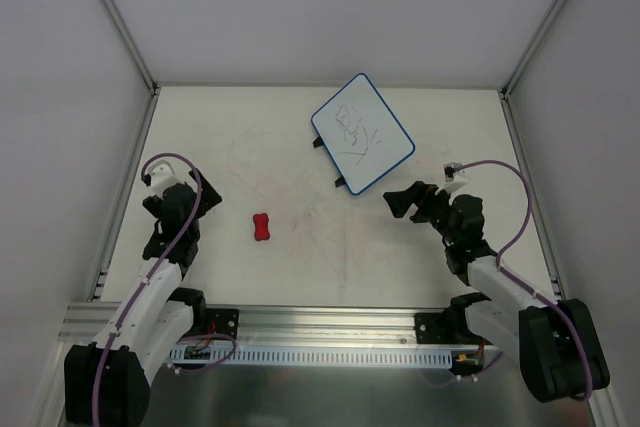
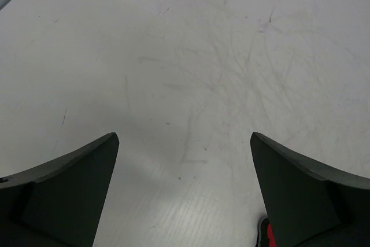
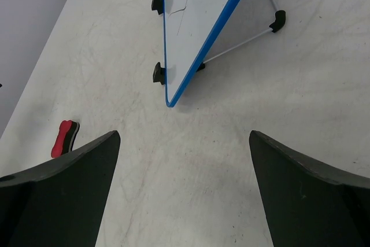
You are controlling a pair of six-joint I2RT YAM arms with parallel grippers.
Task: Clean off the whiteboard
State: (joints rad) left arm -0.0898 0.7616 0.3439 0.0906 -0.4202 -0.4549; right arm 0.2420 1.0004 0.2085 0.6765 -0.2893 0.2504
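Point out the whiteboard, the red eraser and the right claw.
whiteboard [image 1: 362,133], top view, middle of its scribbled white face.
red eraser [image 1: 262,227], top view, its narrow waist.
right claw [image 3: 184,136], right wrist view, open gap midway between its fingertips.

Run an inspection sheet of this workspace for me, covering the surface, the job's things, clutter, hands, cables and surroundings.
Surface: white table, faint scuffs and smudged marks across it.
Job's things: whiteboard at the back, just right of centre, propped at a tilt on black feet, with dark scribbles on it. The red eraser lies on the table between the arms, nearer the left one, with nothing touching it.
Clutter: nothing seen.
Hands: left hand open and empty over bare table. Right hand open and empty, pointed at the whiteboard but apart from it.
Cables: one purple cable loops over the left arm, another purple cable over the right; no snag seen.
Surroundings: plain walls, metal frame posts, slotted rail at the near edge.
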